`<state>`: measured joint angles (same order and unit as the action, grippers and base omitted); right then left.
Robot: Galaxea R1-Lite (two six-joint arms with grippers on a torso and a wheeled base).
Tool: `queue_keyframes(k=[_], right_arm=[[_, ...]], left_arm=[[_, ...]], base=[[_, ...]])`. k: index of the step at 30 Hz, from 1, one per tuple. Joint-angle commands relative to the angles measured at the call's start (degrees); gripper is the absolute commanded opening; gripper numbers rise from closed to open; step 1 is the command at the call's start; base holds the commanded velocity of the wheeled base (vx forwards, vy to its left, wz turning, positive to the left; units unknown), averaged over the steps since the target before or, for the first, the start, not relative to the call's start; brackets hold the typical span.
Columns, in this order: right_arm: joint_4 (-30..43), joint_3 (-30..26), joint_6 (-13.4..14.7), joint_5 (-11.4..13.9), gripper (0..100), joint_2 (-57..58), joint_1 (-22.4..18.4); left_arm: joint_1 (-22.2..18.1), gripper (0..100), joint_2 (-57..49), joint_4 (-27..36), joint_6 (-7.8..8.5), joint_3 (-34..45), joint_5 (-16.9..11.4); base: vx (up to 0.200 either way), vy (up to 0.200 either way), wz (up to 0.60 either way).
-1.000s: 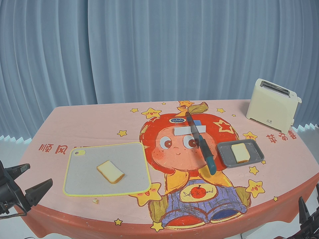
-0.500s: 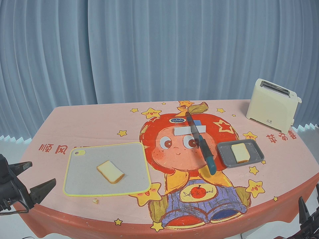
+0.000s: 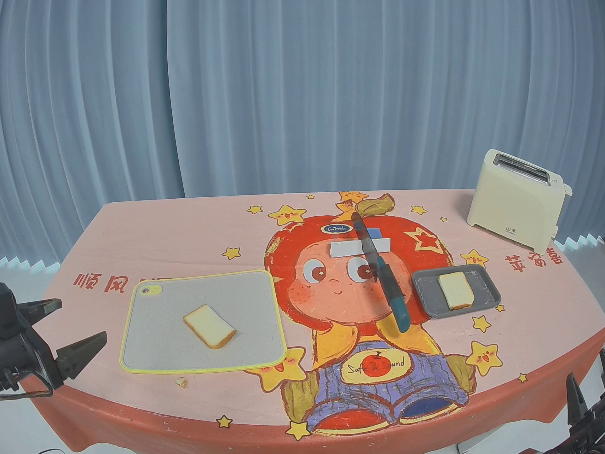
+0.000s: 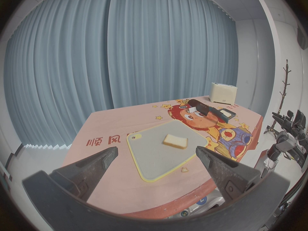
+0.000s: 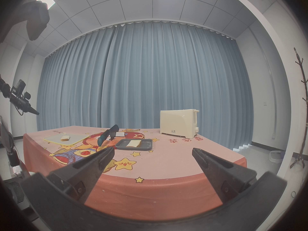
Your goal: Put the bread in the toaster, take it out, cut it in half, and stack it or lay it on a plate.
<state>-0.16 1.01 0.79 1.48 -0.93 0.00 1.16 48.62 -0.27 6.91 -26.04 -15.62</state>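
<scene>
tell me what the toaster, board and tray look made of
Toaster: probably a plastic shell, cream and smooth with a soft sheen. Board: likely plastic, flat matte grey with a thin yellow rim. Tray: dark grey and matte with a low raised rim; could be coated metal or plastic.

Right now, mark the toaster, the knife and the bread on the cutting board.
toaster [image 3: 517, 200]: head view, its side wall.
knife [image 3: 394, 297]: head view, blue handle.
bread [image 3: 209, 326]: head view, top face of the slice on the cutting board [image 3: 252, 310].
</scene>
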Motion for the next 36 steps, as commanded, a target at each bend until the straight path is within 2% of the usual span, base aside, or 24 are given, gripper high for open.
queue_keyframes(k=[1, 5, 9, 12, 15, 18, 32, 36], right_arm=[[-0.02, -1.01, 0.0, 0.02, 100, 0.93, 0.0], [-0.02, -1.01, 0.0, 0.02, 100, 0.93, 0.0], [-0.02, -1.01, 0.0, 0.02, 100, 0.93, 0.0], [-0.02, -1.01, 0.0, 0.02, 100, 0.93, 0.0], [-0.02, -1.01, 0.0, 0.02, 100, 0.93, 0.0], [-0.02, -1.01, 0.0, 0.02, 100, 0.93, 0.0], [-0.02, -1.01, 0.0, 0.02, 100, 0.93, 0.0], [-0.02, -1.01, 0.0, 0.02, 100, 0.93, 0.09]], left_arm=[[0.07, 100, 1.22, -0.17, -0.06, -1.73, -0.12], [2.62, 100, 3.15, -0.35, -0.06, -1.65, -1.96], [6.14, 100, 5.0, -0.35, -0.76, -1.65, -1.7], [6.58, 100, 5.44, -0.61, -2.08, -2.79, -1.61], [6.66, 100, 5.7, -0.61, -4.36, -3.67, -1.61], [6.66, 100, 5.96, -0.61, -4.98, -4.46, -1.61], [6.66, 100, 9.13, -0.79, -4.36, -4.11, -1.17], [6.66, 100, 12.03, -6.41, -4.8, -2.61, -1.08]], base=[[0.0, 0.0, 0.0], [0.0, 0.0, 0.0], [0.0, 0.0, 0.0], [0.0, 0.0, 0.0], [0.0, 0.0, 0.0], [0.0, 0.0, 0.0], [0.0, 0.0, 0.0], [0.0, 0.0, 0.0]])
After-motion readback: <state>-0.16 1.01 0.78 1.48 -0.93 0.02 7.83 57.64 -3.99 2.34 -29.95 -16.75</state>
